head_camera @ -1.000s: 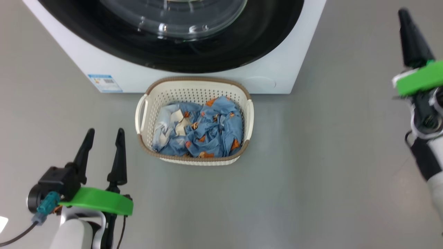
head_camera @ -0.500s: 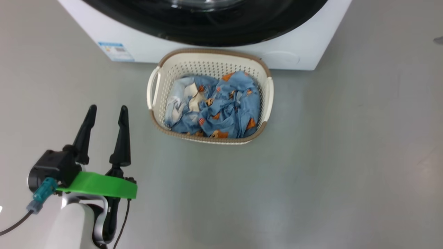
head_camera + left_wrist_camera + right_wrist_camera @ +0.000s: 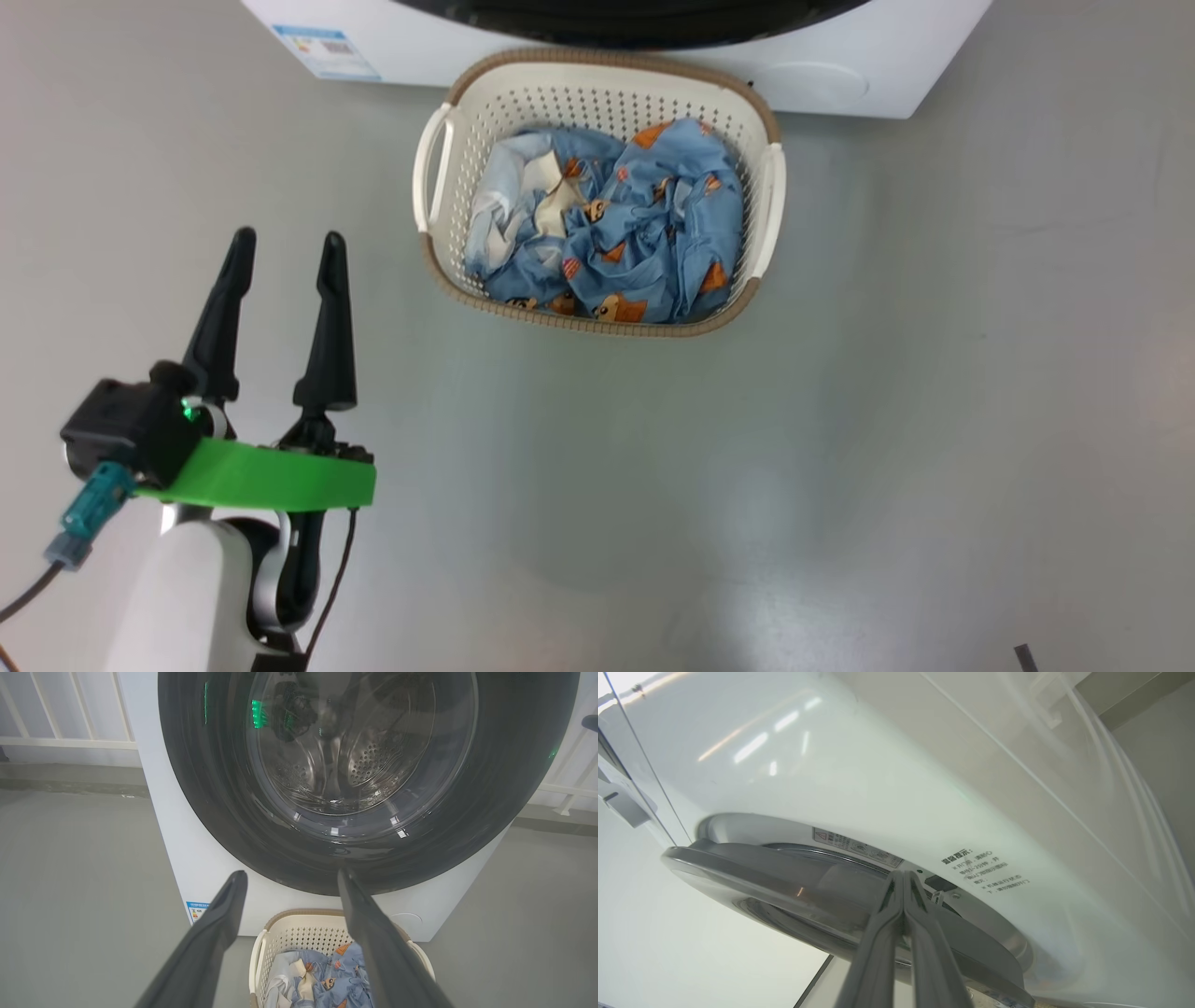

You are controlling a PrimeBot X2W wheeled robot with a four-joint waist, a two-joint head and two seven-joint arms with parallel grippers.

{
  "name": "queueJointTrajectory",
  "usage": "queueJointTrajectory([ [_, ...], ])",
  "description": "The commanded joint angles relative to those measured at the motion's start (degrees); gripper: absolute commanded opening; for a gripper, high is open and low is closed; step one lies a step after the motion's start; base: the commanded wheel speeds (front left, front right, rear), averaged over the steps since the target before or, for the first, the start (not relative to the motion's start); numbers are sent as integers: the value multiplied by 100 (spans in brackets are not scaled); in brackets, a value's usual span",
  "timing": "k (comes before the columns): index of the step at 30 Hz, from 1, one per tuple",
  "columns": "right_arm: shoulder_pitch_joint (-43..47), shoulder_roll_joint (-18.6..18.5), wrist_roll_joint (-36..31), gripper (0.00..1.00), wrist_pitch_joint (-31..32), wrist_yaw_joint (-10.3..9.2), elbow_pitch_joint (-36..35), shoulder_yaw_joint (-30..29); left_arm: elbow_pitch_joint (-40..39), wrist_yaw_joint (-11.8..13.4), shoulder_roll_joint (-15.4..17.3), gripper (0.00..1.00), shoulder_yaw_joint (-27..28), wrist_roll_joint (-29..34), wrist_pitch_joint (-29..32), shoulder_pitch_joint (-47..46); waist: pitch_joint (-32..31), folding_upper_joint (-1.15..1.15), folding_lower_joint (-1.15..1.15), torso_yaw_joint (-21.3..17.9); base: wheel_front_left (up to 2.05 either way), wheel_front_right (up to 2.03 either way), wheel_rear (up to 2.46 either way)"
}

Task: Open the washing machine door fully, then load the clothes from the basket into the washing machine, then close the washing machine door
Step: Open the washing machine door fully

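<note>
The cream basket (image 3: 437, 177) stands on the floor against the white washing machine (image 3: 896, 65), full of light blue printed clothes (image 3: 635, 224). My left gripper (image 3: 288, 238) hovers open and empty to the basket's lower left. In the left wrist view that gripper (image 3: 290, 873) points at the glossy black washing machine door (image 3: 224, 788), with the basket (image 3: 299, 938) and clothes (image 3: 331, 980) below. In the right wrist view my right gripper (image 3: 903, 873) is shut, its tips reaching into the gap between the door's grey rim (image 3: 761, 877) and the machine's front (image 3: 878, 779).
Grey floor (image 3: 840, 448) spreads around the basket. A small blue label (image 3: 327, 39) sits low on the machine's front. White railings (image 3: 70, 742) stand behind the machine on both sides.
The head camera has swung, so basket and machine sit higher and further right in the picture. The right gripper has left the head view's right edge. The left gripper stays open.
</note>
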Motion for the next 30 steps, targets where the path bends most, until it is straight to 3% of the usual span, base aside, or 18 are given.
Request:
queueJointTrajectory([
  [1,-134,2,59,0,153,9,-92,104,-169,-15,128,100,159,-40,-35,-128,121,0,0,79,0,0,0],
  [21,-1122,116,156,0,778,9,288,475,-115,-15,-12,100,77,-132,-35,-226,486,0,0,372,0,0,0],
  [30,-869,193,256,0,1066,9,369,698,19,-15,-47,100,108,-102,-35,-145,203,0,0,398,0,0,0],
])
